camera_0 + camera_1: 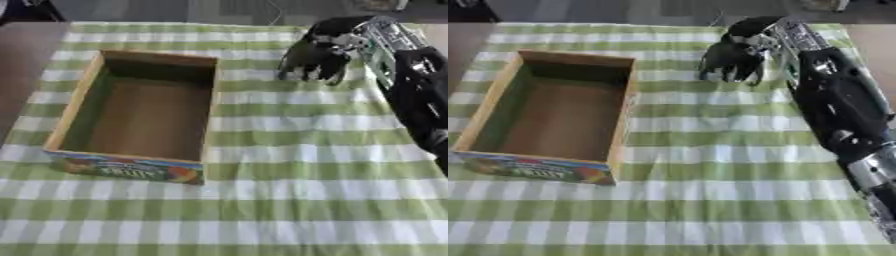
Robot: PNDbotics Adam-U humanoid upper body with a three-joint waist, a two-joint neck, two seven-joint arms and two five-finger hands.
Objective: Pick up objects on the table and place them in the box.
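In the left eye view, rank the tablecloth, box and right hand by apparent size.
1. Tablecloth, fills most of the view.
2. Box.
3. Right hand, smallest, though it sits farther from the camera than the box's near end.

Homelike dining spot: green-checked tablecloth (306, 165) over a table.

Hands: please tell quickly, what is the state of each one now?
Left hand: not in view.
Right hand: over the checked cloth right of the box, fingers pointing down; whether it holds anything cannot be told.
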